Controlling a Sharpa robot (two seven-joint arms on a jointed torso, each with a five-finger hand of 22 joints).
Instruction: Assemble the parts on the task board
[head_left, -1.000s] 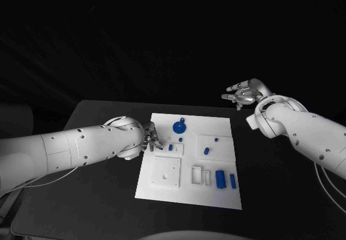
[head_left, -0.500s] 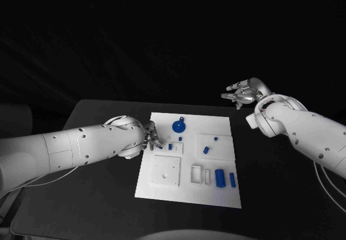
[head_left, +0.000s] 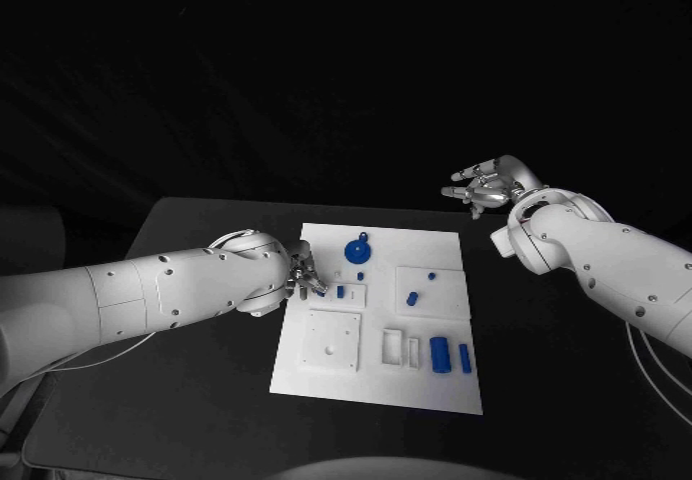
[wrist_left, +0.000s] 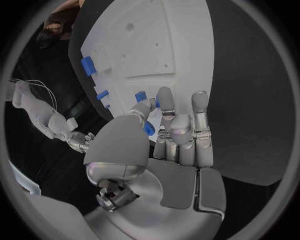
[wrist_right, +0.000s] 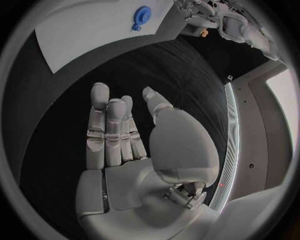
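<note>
The white task board (head_left: 378, 372) lies in the middle of the black table. On it are a round blue part (head_left: 359, 252), a small blue piece (head_left: 342, 293) in a raised plate, another small piece (head_left: 413, 298) and two blue bars (head_left: 440, 356) near the front right. My left hand (head_left: 300, 278) rests at the board's left edge; in the left wrist view its thumb and fingers (wrist_left: 178, 127) seem to pinch a small blue part (wrist_left: 149, 129). Beyond the far right corner my right hand (head_left: 488, 186) is raised, fingers (wrist_right: 109, 130) partly curled, holding nothing.
The board (wrist_left: 169, 45) has several raised white plates and slots, among them a square plate (head_left: 335, 342) at the front left. Bare black table (head_left: 188, 400) lies on both sides of the board. The table's far edge (head_left: 289, 205) runs behind the board.
</note>
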